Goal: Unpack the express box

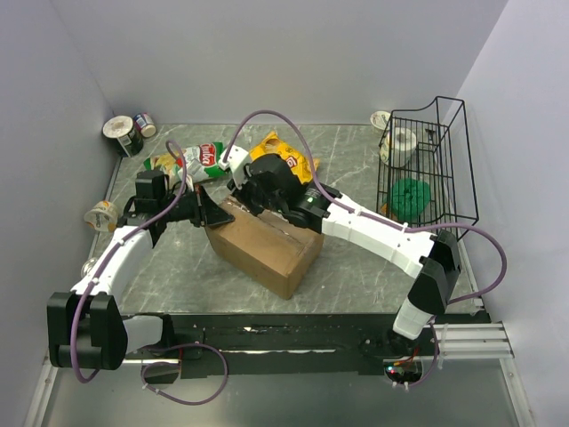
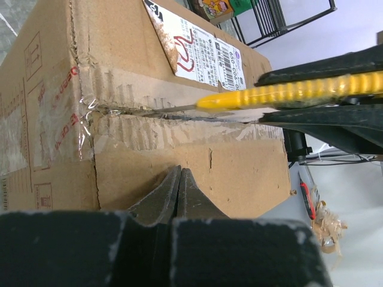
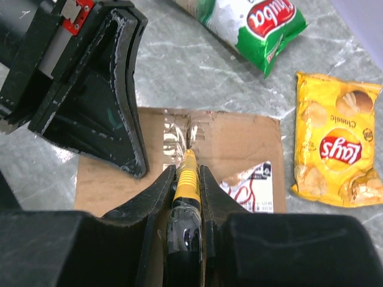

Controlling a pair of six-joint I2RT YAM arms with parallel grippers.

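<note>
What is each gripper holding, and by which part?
The right gripper holds a yellow-handled knife by its handle, blade at the box seam. The left gripper is shut, holding nothing.

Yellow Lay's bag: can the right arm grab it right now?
Probably not: right gripper is shut on the yellow knife at the express box seam. Lay's bag itself lies uncovered beside the box.

Our left arm (image 1: 124, 253) comes in from the left with the left gripper (image 2: 180, 174) pinched fully closed, nothing in it; our right arm (image 1: 373, 231) stretches across from the right, right gripper (image 3: 187, 171) clamped around a yellow-handled cutter (image 3: 188, 182); the two grippers sit near each other
</note>
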